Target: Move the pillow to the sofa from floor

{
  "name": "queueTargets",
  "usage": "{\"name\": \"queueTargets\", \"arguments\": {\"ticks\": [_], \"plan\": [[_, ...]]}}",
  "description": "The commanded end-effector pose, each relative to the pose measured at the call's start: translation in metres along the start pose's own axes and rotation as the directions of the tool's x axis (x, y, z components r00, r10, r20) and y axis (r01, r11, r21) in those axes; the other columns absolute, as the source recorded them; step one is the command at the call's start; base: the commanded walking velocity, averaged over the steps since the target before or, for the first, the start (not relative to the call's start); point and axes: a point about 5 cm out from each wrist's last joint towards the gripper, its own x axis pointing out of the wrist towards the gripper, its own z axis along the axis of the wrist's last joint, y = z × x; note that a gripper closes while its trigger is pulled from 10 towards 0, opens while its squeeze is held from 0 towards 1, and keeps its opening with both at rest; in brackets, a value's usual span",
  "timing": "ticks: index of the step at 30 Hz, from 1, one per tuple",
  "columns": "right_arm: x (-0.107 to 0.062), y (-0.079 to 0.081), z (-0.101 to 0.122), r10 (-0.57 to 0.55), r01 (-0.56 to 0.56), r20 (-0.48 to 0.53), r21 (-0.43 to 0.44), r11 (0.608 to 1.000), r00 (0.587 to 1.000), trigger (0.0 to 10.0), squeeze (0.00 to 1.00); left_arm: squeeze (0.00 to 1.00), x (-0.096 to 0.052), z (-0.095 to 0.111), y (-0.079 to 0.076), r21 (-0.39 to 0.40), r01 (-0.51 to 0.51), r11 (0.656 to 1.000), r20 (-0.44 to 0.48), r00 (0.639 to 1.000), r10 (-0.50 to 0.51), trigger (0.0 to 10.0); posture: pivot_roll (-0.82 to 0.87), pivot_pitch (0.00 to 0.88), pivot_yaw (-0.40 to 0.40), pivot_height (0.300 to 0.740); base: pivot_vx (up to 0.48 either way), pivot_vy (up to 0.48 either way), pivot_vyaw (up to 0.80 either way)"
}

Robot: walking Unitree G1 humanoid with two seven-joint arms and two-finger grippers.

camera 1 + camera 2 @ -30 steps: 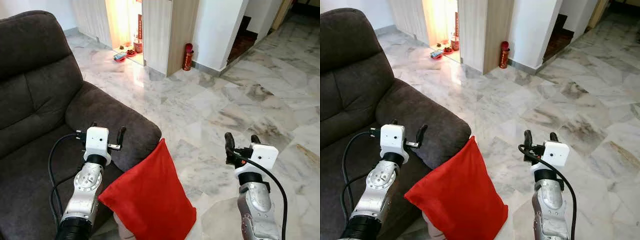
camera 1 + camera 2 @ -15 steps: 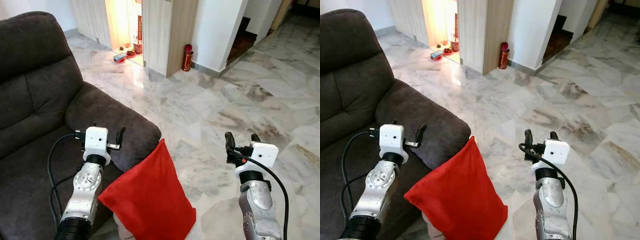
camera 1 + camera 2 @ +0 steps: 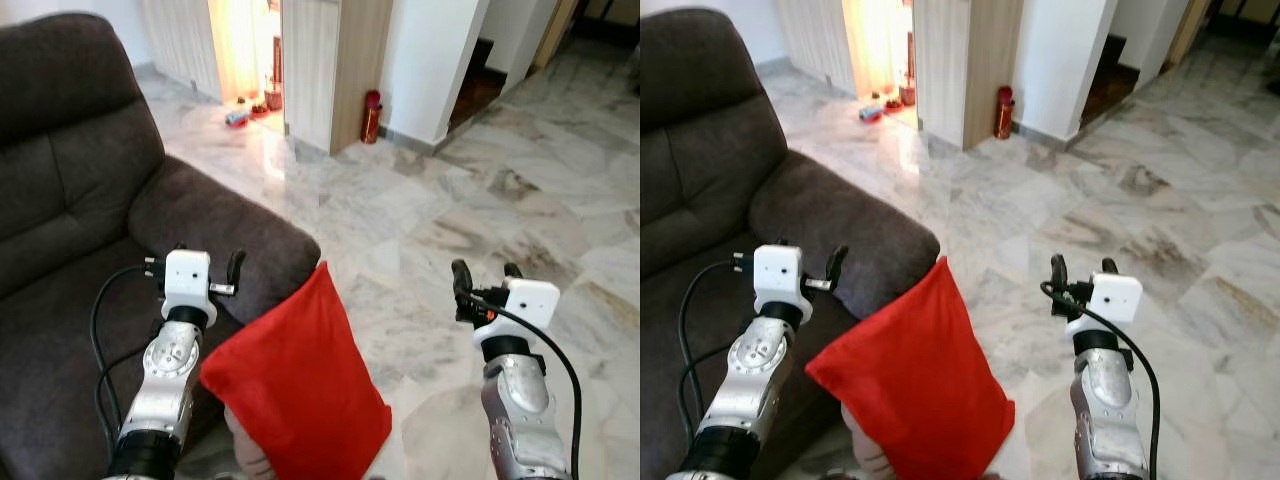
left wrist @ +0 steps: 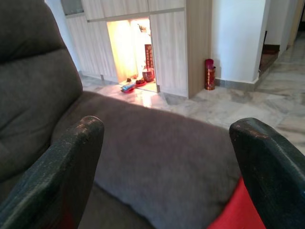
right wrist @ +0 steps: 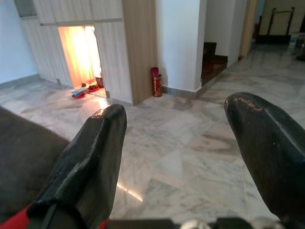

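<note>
Fingers of both grippers stood spread wide, gripping nothing. Red pillow (image 3: 295, 385) sat low between the arms, one corner up, just beside the dark sofa's (image 3: 70, 200) armrest. Left gripper (image 3: 208, 268) hovered over the sofa seat near the armrest; right gripper (image 3: 484, 278) hung above the marble floor (image 3: 450, 200).

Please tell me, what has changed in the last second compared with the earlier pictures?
Hardly anything. The view shifted slightly, so the camera moved. The pillow leans against the sofa as before. The left pincer and right pincer stay raised, open and empty.
</note>
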Motion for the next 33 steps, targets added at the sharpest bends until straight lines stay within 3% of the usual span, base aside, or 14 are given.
{"name": "queueTargets", "arguments": {"ticks": [1, 25, 33], "plan": [[0.0011, -0.0001, 0.0006, 0.002, -0.002, -0.004, -0.007, 1.0, 1.0, 10.0, 0.0, 0.0, 0.0025, 0.0001, 0.0009, -0.017, -0.018, 1.0, -0.011, 1.0, 0.018, 10.0, -0.04, 0.0, -0.055, 0.637, 0.0, 0.0, 0.0], [0.0009, 0.0032, -0.0006, 0.057, -0.057, -0.021, -0.033, 0.998, 0.998, 10.0, 0.0, 0.0, 0.0065, -0.0048, -0.0024, -0.056, -0.01, 0.998, -0.047, 0.999, 0.008, 10.0, -0.05, 0.0, -0.058, 0.637, 0.0, 0.0, 0.15], [0.0011, 0.0065, 0.0, 0.079, -0.08, -0.019, -0.015, 0.997, 0.997, 10.0, 0.0, 0.0, 0.0075, -0.0046, -0.0033, -0.063, -0.008, 0.998, -0.048, 0.999, 0.005, 10.0, -0.05, 0.0, -0.057, 0.637, 0.0, 0.0, 0.8]]}}
